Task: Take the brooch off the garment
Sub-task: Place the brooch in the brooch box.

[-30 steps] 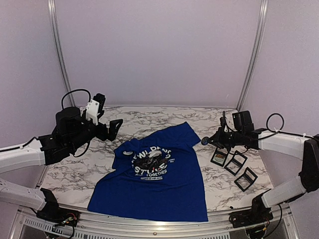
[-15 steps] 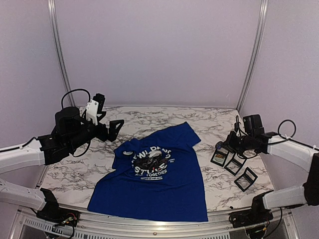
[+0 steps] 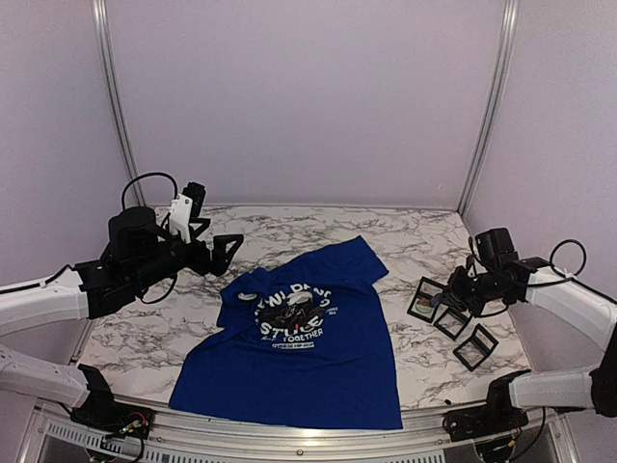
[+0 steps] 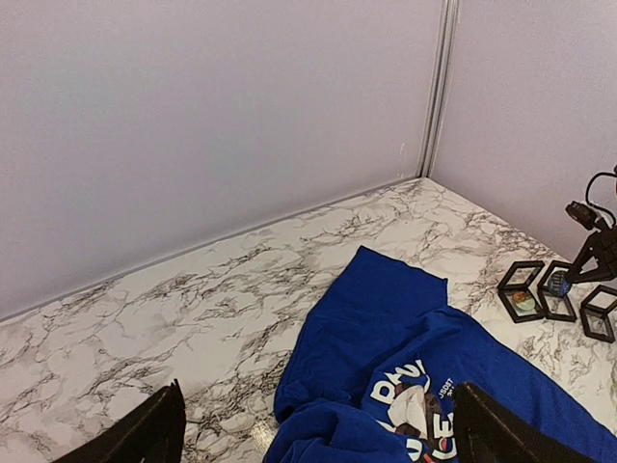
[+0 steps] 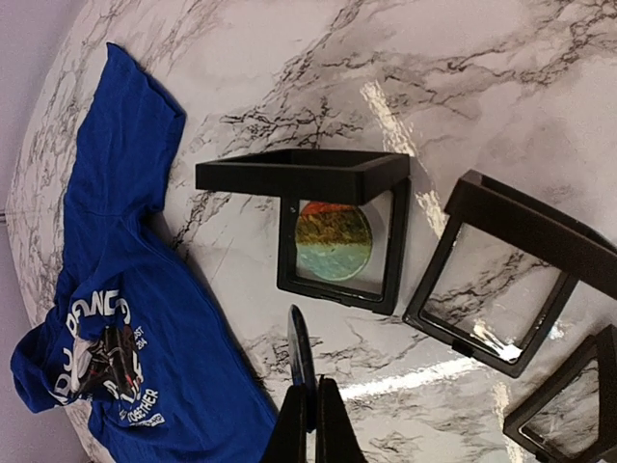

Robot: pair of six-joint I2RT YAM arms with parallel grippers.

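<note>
The garment point(image 3: 308, 357), a royal-blue T-shirt with a panda print and white lettering, lies rumpled in the middle of the marble table point(image 3: 289, 227). It also shows in the left wrist view as the garment point(image 4: 386, 309) and in the right wrist view as the garment point(image 5: 125, 251). The brooch point(image 5: 301, 362), a thin dark disc seen edge-on, is off the shirt, pinched in my shut right gripper point(image 5: 311, 384). That right gripper point(image 3: 445, 295) hovers over the black display frames. My left gripper point(image 3: 227, 246) hangs wide open above the table left of the shirt, nothing between its fingers point(image 4: 159, 429).
Three black open display frames point(image 3: 453, 318) stand on the right of the table. The leftmost frame point(image 5: 333, 241) holds a round red-and-green badge; the one beside it point(image 5: 496, 275) shows only marble through it. Lilac walls close the back and sides.
My right arm has carried the brooch rightward and down, from beside the shirt's right edge to over the display frames. The left arm has barely moved.
</note>
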